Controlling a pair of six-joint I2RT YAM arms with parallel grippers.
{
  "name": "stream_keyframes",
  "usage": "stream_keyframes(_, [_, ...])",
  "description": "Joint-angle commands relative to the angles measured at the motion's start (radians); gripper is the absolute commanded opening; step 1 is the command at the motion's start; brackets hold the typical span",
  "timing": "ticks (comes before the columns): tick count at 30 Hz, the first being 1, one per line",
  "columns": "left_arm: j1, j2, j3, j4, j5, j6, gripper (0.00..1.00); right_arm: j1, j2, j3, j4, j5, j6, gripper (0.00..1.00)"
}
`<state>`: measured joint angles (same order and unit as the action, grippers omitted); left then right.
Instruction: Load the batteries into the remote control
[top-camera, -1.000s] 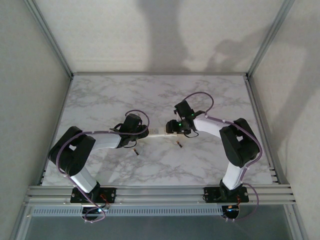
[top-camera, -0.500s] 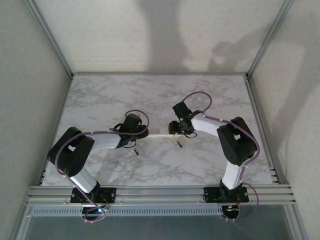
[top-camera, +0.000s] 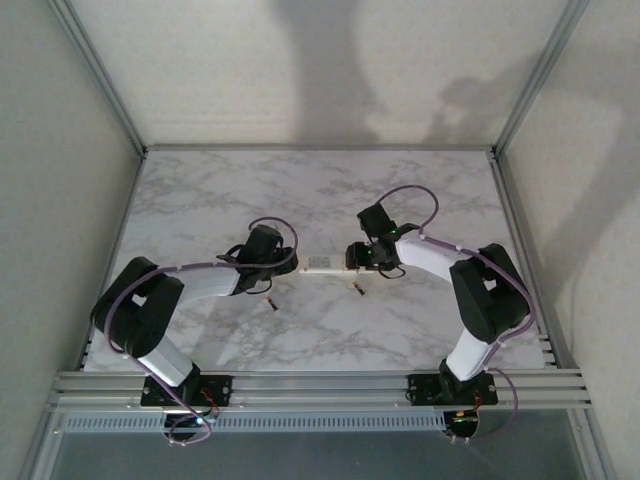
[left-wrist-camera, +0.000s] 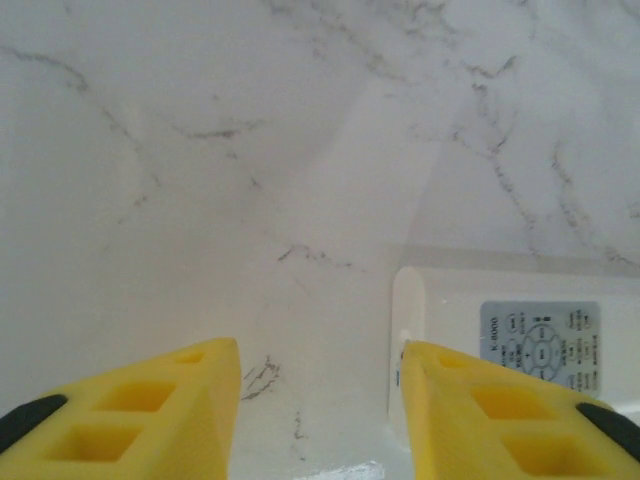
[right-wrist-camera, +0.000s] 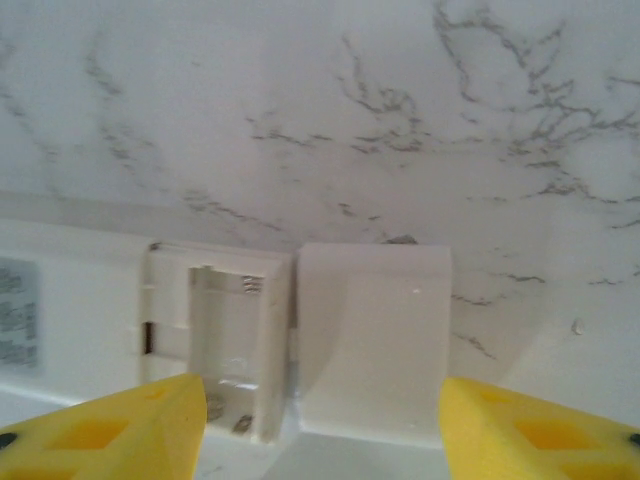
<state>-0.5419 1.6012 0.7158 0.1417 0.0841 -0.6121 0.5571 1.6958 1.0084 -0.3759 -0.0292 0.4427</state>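
Left claw (left-wrist-camera: 315, 352) and right claw (right-wrist-camera: 320, 385) are both spread apart, not gripping anything. Closest to the near edge of the surface (top-camera: 200, 200) are the two batteries (top-camera: 271, 303) (top-camera: 357, 290), lying loose, well apart. Just past them, about mid-surface, the remote control (top-camera: 322, 268) sits between the claws, battery bay (right-wrist-camera: 225, 340) open, its cover (right-wrist-camera: 372, 335) lying right beside it.
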Motion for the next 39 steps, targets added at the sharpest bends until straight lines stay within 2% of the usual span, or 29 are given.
stream_keyframes(1, [-0.003, -0.057, 0.025, -0.037, -0.048, 0.012, 0.52, 0.010, -0.042, 0.003, 0.018, -0.057, -0.020, 0.63])
stream_keyframes(6, [0.003, -0.111, 0.013, -0.047, -0.070, 0.007, 0.63, 0.052, 0.005, 0.047, 0.007, -0.089, -0.015, 0.62])
stream_keyframes(15, [0.039, -0.228, -0.035, -0.069, -0.097, -0.002, 0.73, 0.106, 0.104, 0.119, 0.012, -0.086, 0.018, 0.61])
stream_keyframes(31, [0.089, -0.341, -0.084, -0.090, -0.095, -0.003, 0.77, 0.219, 0.204, 0.238, 0.013, -0.107, 0.070, 0.60])
stream_keyframes(39, [0.092, -0.371, -0.096, -0.104, -0.092, -0.019, 0.78, 0.232, 0.215, 0.268, 0.002, -0.097, 0.084, 0.60])
